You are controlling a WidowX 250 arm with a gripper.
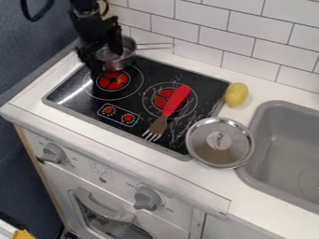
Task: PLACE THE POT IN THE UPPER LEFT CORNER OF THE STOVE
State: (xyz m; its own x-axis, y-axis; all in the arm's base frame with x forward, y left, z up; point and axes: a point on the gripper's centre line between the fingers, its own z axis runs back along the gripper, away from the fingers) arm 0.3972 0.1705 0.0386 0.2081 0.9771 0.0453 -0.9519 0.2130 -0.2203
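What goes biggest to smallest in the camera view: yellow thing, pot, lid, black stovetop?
1. Black stovetop
2. Lid
3. Pot, partly hidden by the arm
4. Yellow thing

Print around the grey knob [148,198] is too small to read.

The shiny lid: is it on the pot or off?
Off: the lid lies between the stove and sink, well apart from the pot.
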